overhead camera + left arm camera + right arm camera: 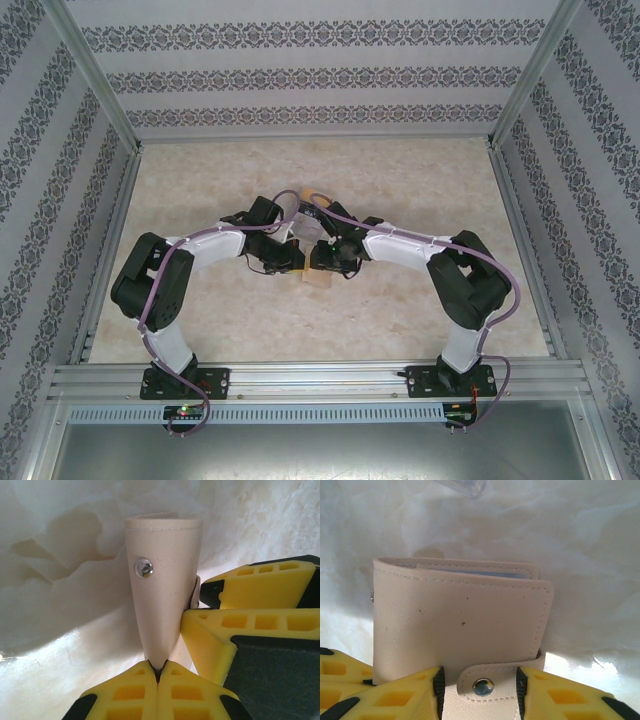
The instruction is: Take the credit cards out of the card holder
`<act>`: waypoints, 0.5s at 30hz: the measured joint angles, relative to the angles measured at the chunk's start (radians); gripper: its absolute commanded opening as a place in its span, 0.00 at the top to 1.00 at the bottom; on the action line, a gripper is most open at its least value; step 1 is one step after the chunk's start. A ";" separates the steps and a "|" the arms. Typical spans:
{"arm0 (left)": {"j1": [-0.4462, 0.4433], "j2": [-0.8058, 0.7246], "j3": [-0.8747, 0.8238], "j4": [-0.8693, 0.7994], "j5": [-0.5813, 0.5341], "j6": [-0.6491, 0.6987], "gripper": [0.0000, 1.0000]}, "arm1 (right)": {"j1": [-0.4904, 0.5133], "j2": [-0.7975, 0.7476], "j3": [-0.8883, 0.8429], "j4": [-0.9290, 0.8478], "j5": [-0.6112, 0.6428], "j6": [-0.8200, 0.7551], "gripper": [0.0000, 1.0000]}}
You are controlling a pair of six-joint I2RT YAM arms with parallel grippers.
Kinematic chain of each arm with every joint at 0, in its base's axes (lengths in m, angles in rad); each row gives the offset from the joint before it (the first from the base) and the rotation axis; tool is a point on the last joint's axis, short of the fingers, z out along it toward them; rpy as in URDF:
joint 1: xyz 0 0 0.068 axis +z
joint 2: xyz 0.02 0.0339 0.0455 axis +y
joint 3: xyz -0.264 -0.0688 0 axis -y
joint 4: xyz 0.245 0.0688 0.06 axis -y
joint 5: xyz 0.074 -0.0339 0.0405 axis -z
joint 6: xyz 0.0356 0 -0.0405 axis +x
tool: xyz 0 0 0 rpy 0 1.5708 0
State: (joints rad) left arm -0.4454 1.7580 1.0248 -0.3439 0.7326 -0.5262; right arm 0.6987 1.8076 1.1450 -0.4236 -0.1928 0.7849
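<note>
- left arm point(165, 285) and right arm point(462, 285) bent inward, wrists close together.
- left claw point(158, 674) pinched shut on card holder point(165, 570) edge.
- right claw point(480, 674) jaws partly apart.

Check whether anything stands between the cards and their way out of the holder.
Yes: the beige stitched leather-look card holder is folded shut, with the snap strap across its front, between the fingers of the right tool. Grey-blue card edges show at its top opening.

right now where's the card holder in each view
top external: card holder is a small beige patch mid-table.
left wrist: upright, edge-on, mid-frame, its bottom pinched by the left gripper.
right wrist: broad face across the centre, snap strap inside the right gripper.
shared landmark: right gripper's yellow fingers, bottom of right wrist.
</note>
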 measured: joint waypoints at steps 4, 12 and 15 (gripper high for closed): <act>0.000 0.000 0.000 0.001 -0.003 0.000 1.00 | 0.006 0.002 0.015 -0.038 0.037 -0.008 0.69; -0.006 -0.032 -0.048 0.022 -0.080 -0.005 1.00 | 0.025 0.002 0.038 -0.115 0.134 -0.007 0.84; -0.006 -0.037 -0.060 0.026 -0.101 -0.011 1.00 | 0.025 0.002 0.038 -0.148 0.165 -0.007 0.88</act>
State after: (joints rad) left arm -0.4519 1.7214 0.9653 -0.3183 0.6319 -0.5369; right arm 0.7238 1.8095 1.1828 -0.5713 -0.0280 0.7776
